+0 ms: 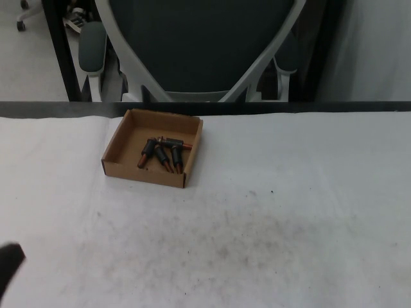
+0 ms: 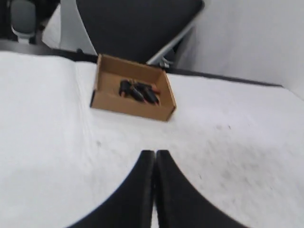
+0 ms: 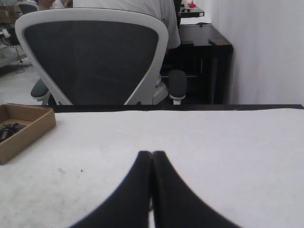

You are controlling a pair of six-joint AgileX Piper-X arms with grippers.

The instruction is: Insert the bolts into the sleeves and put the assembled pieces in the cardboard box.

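Here, the cardboard box (image 1: 144, 174) sits on the white worktop (image 1: 289, 212) toward its far edge. The assembled pieces (image 1: 164, 153), dark with reddish ends, lie in a small cluster inside it. The left hand (image 2: 155, 154) hovers over the worktop well short of the box, its two fingers pressed together on nothing. The right hand (image 3: 152, 156) is likewise pinched closed around nothing, the box off to one side. An office chair (image 1: 199, 45) stands beyond the worktop.
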